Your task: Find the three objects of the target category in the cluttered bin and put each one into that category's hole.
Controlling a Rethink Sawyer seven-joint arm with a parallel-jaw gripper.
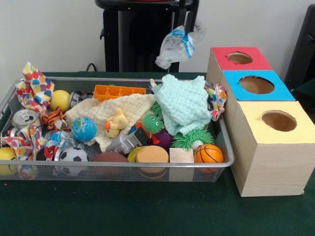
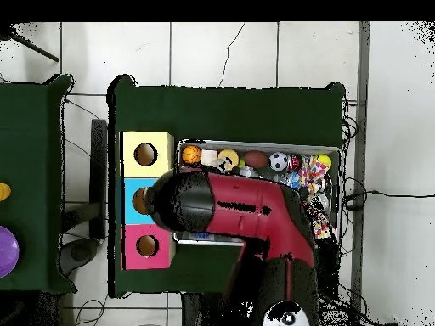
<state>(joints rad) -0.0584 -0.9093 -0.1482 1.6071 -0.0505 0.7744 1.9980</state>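
My gripper [image 1: 185, 23] comes down at the top of the front view and is shut on a crushed clear plastic bottle with a blue label [image 1: 177, 45]. The bottle hangs in the air above the far right corner of the wire-mesh bin [image 1: 123, 172], left of the red-topped box and its round hole [image 1: 239, 58]. In the overhead view my red and black arm [image 2: 246, 212] covers the bin's [image 2: 336, 153] near side and reaches toward the boxes. The red box's hole [image 2: 147, 246] is open to view there. The gripper and bottle are hidden under the arm.
The blue-topped box [image 1: 256, 84] and the yellow-topped box [image 1: 278, 120] stand in a row with the red one, right of the bin. The bin holds a mint cloth [image 1: 184, 103], a basketball [image 1: 208, 154], a soccer ball [image 1: 73, 156], a can [image 1: 24, 118], an orange tray [image 1: 118, 91] and crumpled wrappers.
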